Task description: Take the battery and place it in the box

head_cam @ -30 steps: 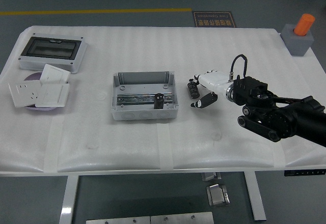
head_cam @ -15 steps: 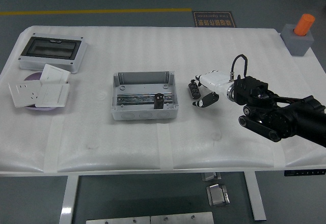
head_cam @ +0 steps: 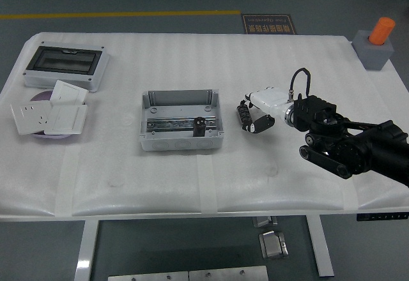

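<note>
The battery [head_cam: 242, 113], a small black ribbed cylinder, lies on the white table [head_cam: 128, 185] just right of the grey open box [head_cam: 181, 142]. My right hand [head_cam: 250, 112], white-backed with black fingers, comes in from the right and has curled its fingers round the battery, thumb [head_cam: 262, 125] on the near side and the other fingers on the far side. The battery is still low at the table surface. A small black part [head_cam: 199, 126] sits inside the box on its metal rail. My left arm is out of view.
A breaker box with a dark window [head_cam: 64, 66] stands at the back left. In front of it lie white socket plates [head_cam: 48, 115] on a purple disc. A grey block with an orange cylinder [head_cam: 377, 43] is at the back right corner.
The right hand's thumb and fingers have drawn in around the battery, which shifted slightly toward the hand. The arm itself barely moved.
</note>
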You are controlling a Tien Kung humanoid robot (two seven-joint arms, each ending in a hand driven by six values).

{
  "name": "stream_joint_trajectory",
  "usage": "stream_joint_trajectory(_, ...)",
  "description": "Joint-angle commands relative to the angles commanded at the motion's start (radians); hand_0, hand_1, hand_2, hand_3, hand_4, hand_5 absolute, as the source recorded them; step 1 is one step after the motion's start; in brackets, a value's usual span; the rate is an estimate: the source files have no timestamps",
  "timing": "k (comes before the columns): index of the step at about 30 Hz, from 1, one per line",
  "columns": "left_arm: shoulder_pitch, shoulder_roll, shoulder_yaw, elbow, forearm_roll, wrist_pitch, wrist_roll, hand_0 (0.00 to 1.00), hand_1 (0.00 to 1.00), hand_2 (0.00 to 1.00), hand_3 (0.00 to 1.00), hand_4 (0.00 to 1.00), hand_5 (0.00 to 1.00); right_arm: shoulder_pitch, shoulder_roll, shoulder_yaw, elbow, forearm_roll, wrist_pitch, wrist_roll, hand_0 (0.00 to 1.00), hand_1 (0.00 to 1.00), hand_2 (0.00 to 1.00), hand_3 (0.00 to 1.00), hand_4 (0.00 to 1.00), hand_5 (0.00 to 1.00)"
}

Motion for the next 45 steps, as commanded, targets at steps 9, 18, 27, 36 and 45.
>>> stream_joint_trajectory(9,0.0,-0.001,0.01,0.0,-0.009,0.002,-0.004,0.577,0.644,0.467,0.538,0.524,0.405,-0.004,-0.002,-0.001,0.006,0.001,-0.018,0.003,0.869,0.67,0.693,0.722,0.506,0.276)
stream_joint_trajectory(18,0.002,-0.002,0.017,0.0,-0.017,0.006,-0.008,0.576,0.644,0.468,0.538,0.522,0.411,-0.01,-0.015,-0.018,0.024,0.032,-0.056,0.005,0.839,0.653,0.654,0.709,0.459,0.25)
stream_joint_trajectory(27,0.007,-0.005,0.002,0.0,-0.005,0.006,-0.003,0.576,0.643,0.468,0.543,0.522,0.412,-0.02,-0.093,0.139,0.191,0.007,-0.082,-0.027,0.838,0.649,0.646,0.706,0.45,0.24)
stream_joint_trajectory(36,0.014,-0.004,-0.046,0.0,0.038,0.001,0.012,0.574,0.644,0.468,0.544,0.523,0.413,-0.091,-0.059,0.357,0.384,-0.005,-0.033,-0.034,0.831,0.646,0.653,0.707,0.44,0.223)
stream_joint_trajectory(45,0.015,-0.002,-0.048,0.0,0.042,-0.001,0.013,0.573,0.644,0.468,0.544,0.522,0.413,-0.125,0.013,0.439,0.383,-0.066,-0.026,-0.061,0.904,0.728,0.747,0.852,0.852,0.462)
